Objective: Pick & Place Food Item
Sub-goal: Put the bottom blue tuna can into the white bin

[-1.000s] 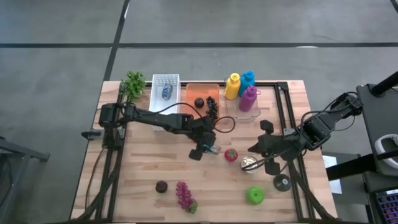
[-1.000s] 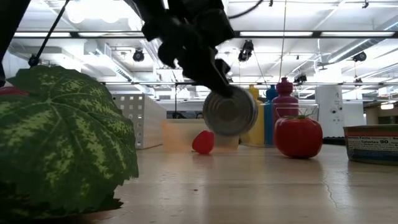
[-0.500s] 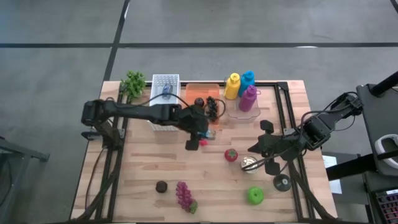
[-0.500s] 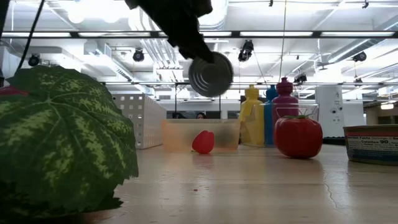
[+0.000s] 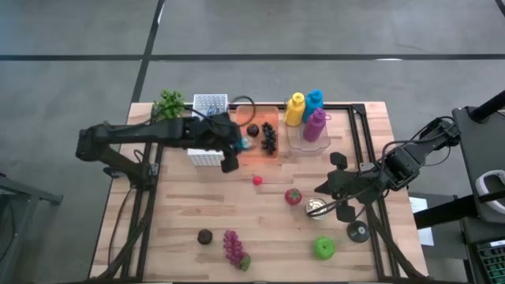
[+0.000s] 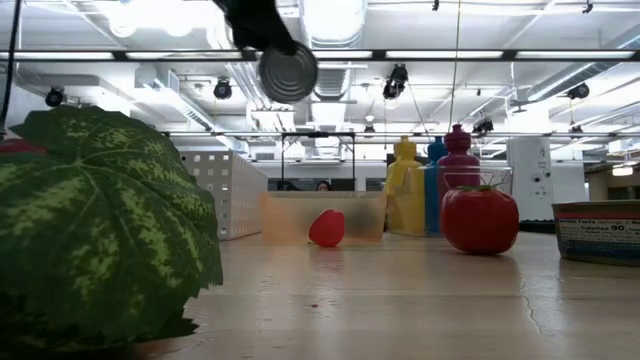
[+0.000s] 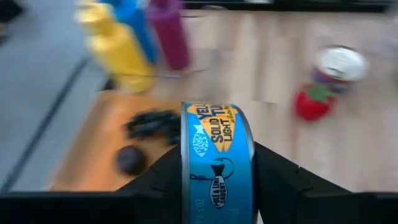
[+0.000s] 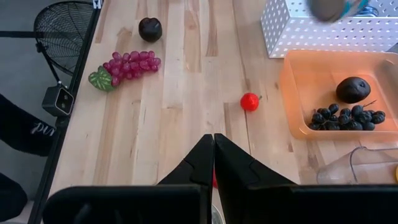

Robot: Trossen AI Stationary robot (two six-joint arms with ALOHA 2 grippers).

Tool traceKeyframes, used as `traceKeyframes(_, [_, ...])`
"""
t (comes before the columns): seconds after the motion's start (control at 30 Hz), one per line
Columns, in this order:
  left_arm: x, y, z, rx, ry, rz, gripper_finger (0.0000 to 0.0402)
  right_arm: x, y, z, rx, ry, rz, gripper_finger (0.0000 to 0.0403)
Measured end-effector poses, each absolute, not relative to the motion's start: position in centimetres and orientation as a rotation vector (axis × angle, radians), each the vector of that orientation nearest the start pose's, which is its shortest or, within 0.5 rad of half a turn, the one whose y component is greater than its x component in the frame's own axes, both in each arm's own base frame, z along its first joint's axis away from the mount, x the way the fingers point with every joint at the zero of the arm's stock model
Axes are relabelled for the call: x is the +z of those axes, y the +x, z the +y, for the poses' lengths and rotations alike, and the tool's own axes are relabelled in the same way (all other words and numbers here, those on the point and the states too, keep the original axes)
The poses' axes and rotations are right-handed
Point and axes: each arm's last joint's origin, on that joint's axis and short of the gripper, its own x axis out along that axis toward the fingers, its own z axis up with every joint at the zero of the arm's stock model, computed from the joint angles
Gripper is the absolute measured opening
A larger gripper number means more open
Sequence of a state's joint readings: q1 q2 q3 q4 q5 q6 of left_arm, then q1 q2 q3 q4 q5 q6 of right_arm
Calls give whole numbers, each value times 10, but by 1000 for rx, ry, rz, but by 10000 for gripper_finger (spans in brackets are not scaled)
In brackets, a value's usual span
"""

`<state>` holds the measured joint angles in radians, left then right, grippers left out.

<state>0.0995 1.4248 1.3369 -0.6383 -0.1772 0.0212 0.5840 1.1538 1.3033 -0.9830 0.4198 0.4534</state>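
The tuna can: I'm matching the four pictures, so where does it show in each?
High: tuna can in the left claw, between white bin and orange tray.
Low: top, round end facing us.
Left wrist: centre.
Right wrist: top edge.
Shared landmark: orange tray.

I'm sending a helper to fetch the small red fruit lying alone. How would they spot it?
Start at the orange tray at the table's back edge. Just in front of it on bare wood lies the small red fruit, smooth, round, smaller than the tomato nearby.
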Motion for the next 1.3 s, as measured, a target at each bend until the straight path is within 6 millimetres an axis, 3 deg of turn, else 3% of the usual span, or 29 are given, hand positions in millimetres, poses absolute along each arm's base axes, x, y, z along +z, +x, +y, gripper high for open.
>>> traceKeyframes(0.27, [357,265,52,528,-110,719,155,371,181,106,-14,31,742,8])
traceKeyframes(0.4, [355,252,61,668,-213,751,169,371,181,106,-14,31,742,8])
traceKeyframes(0.63, [343,234,76,885,-308,846,143,371,181,106,-14,31,742,8])
traceKeyframes(0.93, [307,221,96,984,-381,890,170,371,181,106,-14,31,742,8])
traceKeyframes(1.17, [267,223,111,963,-467,821,144,371,181,106,-14,31,742,8])
traceKeyframes(1.3, [244,222,119,975,-511,749,150,371,181,106,-14,31,742,8])
